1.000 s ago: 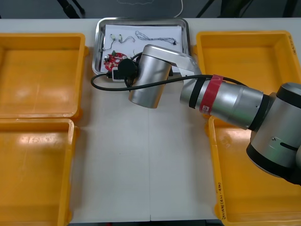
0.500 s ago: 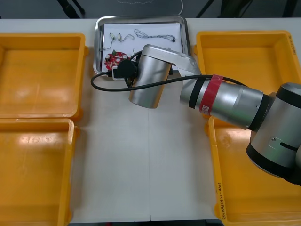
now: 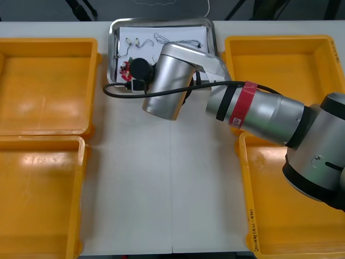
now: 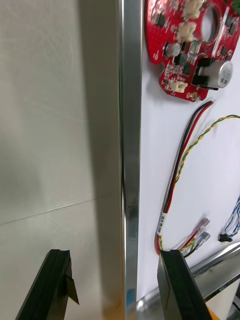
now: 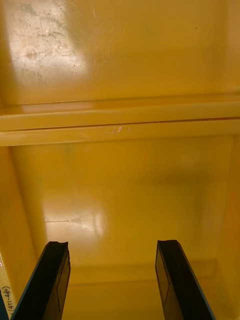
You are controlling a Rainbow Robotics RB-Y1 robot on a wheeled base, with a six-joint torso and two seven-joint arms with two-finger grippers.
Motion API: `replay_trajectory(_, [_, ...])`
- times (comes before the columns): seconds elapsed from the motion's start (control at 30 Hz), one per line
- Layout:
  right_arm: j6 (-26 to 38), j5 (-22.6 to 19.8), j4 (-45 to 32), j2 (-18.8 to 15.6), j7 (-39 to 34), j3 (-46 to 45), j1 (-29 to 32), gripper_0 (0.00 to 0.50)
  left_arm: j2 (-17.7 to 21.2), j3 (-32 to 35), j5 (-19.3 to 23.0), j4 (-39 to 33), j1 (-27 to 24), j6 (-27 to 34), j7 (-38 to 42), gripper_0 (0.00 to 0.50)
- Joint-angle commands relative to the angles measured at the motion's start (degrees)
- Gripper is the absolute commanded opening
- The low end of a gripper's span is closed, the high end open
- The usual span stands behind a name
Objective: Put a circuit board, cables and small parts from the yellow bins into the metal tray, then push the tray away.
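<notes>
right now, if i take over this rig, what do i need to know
Right gripper: open, straddling the metal tray's rim, one finger over the table, one over the tray's inside.
Left gripper: open, empty, over a yellow bin.
In the tray: round red circuit board, red and yellow cable, blue and white cable.
Small parts: cannot tell.
Left to do: move the right gripper clear of the tray.

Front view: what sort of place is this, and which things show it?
Likely an electronics kitting bench: yellow bins flank a tray holding a circuit board and cables. The right gripper, jaws open, straddles the tray's rim; the left gripper hangs over a bin.
</notes>
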Motion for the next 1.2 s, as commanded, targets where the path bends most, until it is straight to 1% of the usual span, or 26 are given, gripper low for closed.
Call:
replay_trajectory(0.03, [4.99, -3.53, -7.11, -2.87, 2.92, -5.33, -3.00, 0.500, 2.57, 1.53, 0.13, -1.42, 0.87, 0.33, -4.75, 0.500])
replay_trajectory(0.2, [11.23, -9.33, -12.91, -5.77, 2.04, -8.58, -2.91, 0.500, 2.57, 1.53, 0.13, -1.42, 0.87, 0.33, -4.75, 0.500])
replay_trajectory(0.27, [13.26, -13.11, -15.72, -7.96, 0.99, -9.64, -2.91, 0.500, 2.57, 1.53, 0.13, -1.42, 0.87, 0.33, -4.75, 0.500])
replay_trajectory(0.3, [13.70, -14.08, -16.34, -8.49, 0.37, -9.90, -2.83, 0.500, 2.57, 1.53, 0.13, -1.42, 0.87, 0.33, -4.75, 0.500])
replay_trajectory(0.37, [15.01, -18.47, -19.33, -10.95, -1.91, -11.13, -2.21, 0.500, 2.57, 1.53, 0.13, -1.42, 0.87, 0.33, -4.75, 0.500])
replay_trajectory(0.4, [15.37, -19.35, -20.21, -11.57, -2.53, -11.57, -1.86, 0.500, 2.57, 1.53, 0.13, -1.42, 0.87, 0.33, -4.75, 0.500])
replay_trajectory(0.43, [16.07, -21.46, -22.49, -12.89, -3.94, -12.89, -0.81, 0.500, 2.57, 1.53, 0.13, -1.42, 0.87, 0.33, -4.75, 0.500])
replay_trajectory(0.57, [17.39, -25.50, -27.76, -15.96, -6.40, -15.88, 2.45, 0.500, 2.57, 1.53, 0.13, -1.42, 0.87, 0.33, -4.75, 0.500])
replay_trajectory(0.63, [18.27, -28.32, -31.28, -18.51, -8.33, -17.72, 4.64, 0.500, 2.57, 1.53, 0.13, -1.42, 0.87, 0.33, -4.75, 0.500])
replay_trajectory(0.67, [18.44, -28.93, -32.07, -19.04, -8.86, -18.07, 5.17, 0.500, 2.57, 1.53, 0.13, -1.42, 0.87, 0.33, -4.75, 0.500])
replay_trajectory(0.73, [19.41, -31.83, -35.15, -21.41, -10.88, -19.57, 6.75, 0.500, 2.57, 1.53, 0.13, -1.42, 0.87, 0.33, -4.75, 0.500])
replay_trajectory(0.87, [21.61, -35.52, -39.72, -24.93, -14.13, -22.47, 9.48, 0.500, 2.57, 1.53, 0.13, -1.42, 0.87, 0.33, -4.75, 0.500])
replay_trajectory(0.93, [23.01, -38.07, -42.79, -27.48, -16.86, -24.75, 11.50, 0.500, 2.57, 1.53, 0.13, -1.42, 0.87, 0.33, -4.75, 0.500])
replay_trajectory(1.03, [24.42, -40.53, -46.40, -30.99, -20.20, -28.01, 14.66, 0.500, 2.57, 1.53, 0.13, -1.42, 0.87, 0.33, -4.75, 0.500])
replay_trajectory(1.07, [24.77, -41.06, -46.92, -31.61, -20.72, -28.62, 15.28, 0.500, 2.57, 1.53, 0.13, -1.42, 0.87, 0.33, -4.75, 0.500])
replay_trajectory(1.13, [26.18, -42.64, -49.21, -34.16, -23.10, -31.70, 18.27, 0.500, 2.57, 1.53, 0.13, -1.42, 0.87, 0.33, -4.75, 0.500])
replay_trajectory(1.17, [26.53, -43.08, -49.65, -34.68, -23.62, -32.58, 19.06, 0.500, 2.57, 1.53, 0.13, -1.42, 0.87, 0.33, -4.75, 0.500])
replay_trajectory(1.2, [27.05, -43.79, -50.53, -35.91, -24.59, -34.42, 20.82, 0.500, 2.57, 1.53, 0.13, -1.42, 0.87, 0.33, -4.75, 0.500])
